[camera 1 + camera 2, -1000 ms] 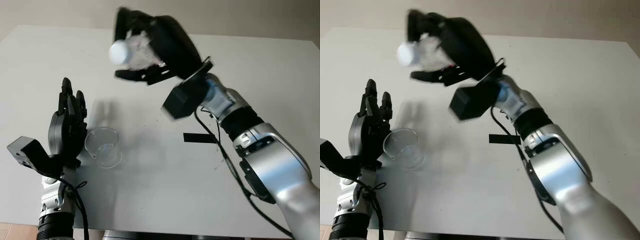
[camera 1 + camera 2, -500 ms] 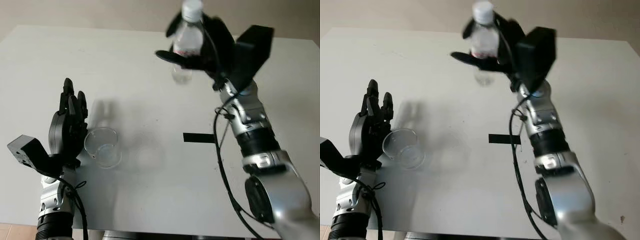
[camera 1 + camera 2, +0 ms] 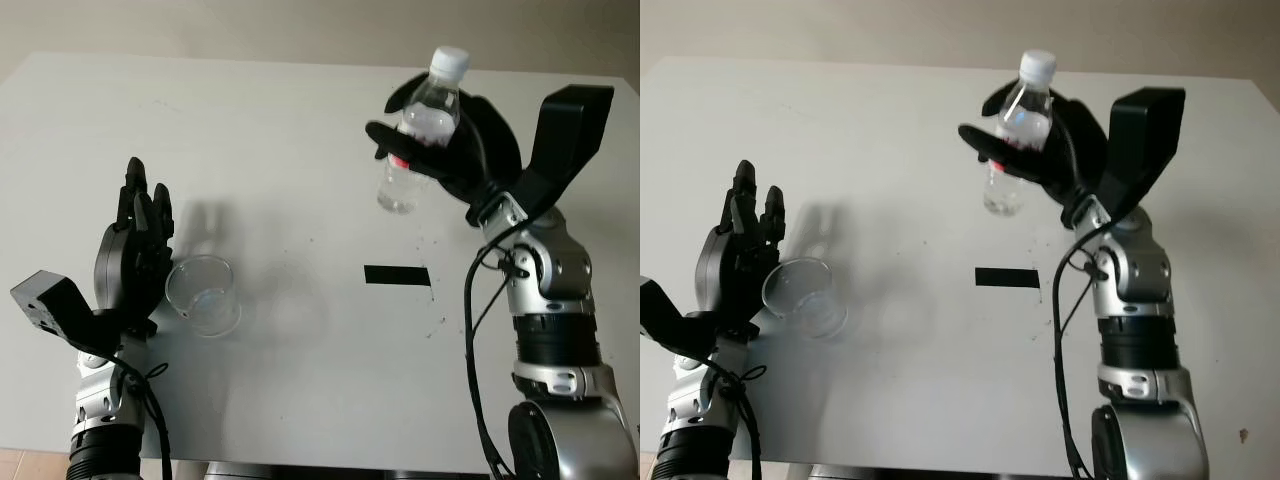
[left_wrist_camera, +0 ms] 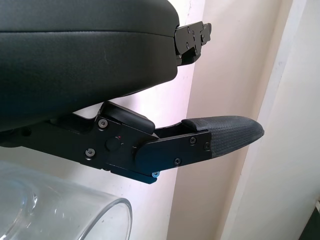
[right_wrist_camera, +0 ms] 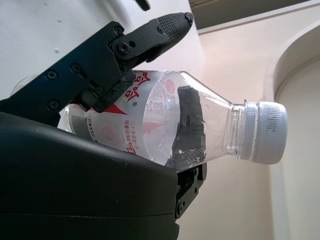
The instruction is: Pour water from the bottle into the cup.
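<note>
A clear plastic water bottle (image 3: 430, 112) with a white cap and a red-and-white label is held in the air over the right middle of the table, almost upright, cap end up and screwed on. My right hand (image 3: 455, 160) is shut on its body; the right wrist view has fingers (image 5: 125, 45) wrapped round the bottle (image 5: 165, 125). An empty clear cup (image 3: 203, 293) stands upright on the table at the front left. My left hand (image 3: 135, 250) is open, just to the left of the cup, whose rim (image 4: 75, 215) appears in the left wrist view.
The white table (image 3: 300, 380) ends close in front of the cup. A short black tape strip (image 3: 397, 275) lies on it between cup and bottle, below the bottle. Bare tabletop stretches behind the cup.
My right arm swung the bottle from lying tilted high over the left middle to the right and stood it nearly upright, then lowered it a little. Left hand and cup stayed put.
</note>
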You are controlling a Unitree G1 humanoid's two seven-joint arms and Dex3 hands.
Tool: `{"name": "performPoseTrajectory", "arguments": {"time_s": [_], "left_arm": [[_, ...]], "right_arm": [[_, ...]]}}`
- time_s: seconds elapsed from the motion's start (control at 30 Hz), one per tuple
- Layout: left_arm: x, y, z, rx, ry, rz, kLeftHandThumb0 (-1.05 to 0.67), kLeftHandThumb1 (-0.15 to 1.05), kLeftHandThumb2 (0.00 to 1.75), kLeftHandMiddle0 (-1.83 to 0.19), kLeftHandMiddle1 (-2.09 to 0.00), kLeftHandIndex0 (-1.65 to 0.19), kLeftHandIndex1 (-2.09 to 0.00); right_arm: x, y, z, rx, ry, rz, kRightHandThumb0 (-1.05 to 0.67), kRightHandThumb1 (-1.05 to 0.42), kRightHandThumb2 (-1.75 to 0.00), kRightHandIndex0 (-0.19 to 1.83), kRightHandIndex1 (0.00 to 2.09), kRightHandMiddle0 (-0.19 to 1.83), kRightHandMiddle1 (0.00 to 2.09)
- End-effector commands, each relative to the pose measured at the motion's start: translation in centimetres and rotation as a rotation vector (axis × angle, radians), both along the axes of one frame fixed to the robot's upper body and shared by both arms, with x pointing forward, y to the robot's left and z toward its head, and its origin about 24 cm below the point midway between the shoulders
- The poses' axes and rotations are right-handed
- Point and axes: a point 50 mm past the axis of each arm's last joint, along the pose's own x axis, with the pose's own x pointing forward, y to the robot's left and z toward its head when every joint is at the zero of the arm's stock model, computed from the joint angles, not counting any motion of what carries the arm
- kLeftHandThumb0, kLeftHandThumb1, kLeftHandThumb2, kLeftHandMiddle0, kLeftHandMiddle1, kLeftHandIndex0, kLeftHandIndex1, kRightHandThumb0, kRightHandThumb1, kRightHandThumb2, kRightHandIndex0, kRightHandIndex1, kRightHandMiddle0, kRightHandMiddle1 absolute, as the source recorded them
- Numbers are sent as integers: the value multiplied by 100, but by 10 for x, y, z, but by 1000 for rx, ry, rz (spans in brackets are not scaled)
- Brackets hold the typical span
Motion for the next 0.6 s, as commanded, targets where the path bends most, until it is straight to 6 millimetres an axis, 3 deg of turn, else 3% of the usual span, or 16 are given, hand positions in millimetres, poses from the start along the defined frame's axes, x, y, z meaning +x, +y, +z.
{"name": "performPoseTrajectory", "arguments": {"time_s": [0.0, 0.23, 0.57], "left_arm": [[-4, 2, -8, -10, 29, 7, -82, 105, 61, 19, 0, 19, 0], [-5, 2, -9, -22, 26, 7, -82, 105, 60, 19, 0, 19, 0], [-8, 4, -7, -22, 24, 15, -83, 105, 60, 19, 0, 19, 0]], "right_arm": [[-5, -3, 4, -11, -19, -10, -20, -105, -30, 121, 209, 46, 209], [-13, -3, -8, -34, 30, -1, -21, -105, -30, 133, 209, 54, 209], [-23, -2, -31, -51, 94, 31, -25, -105, -26, 126, 209, 63, 209]]}}
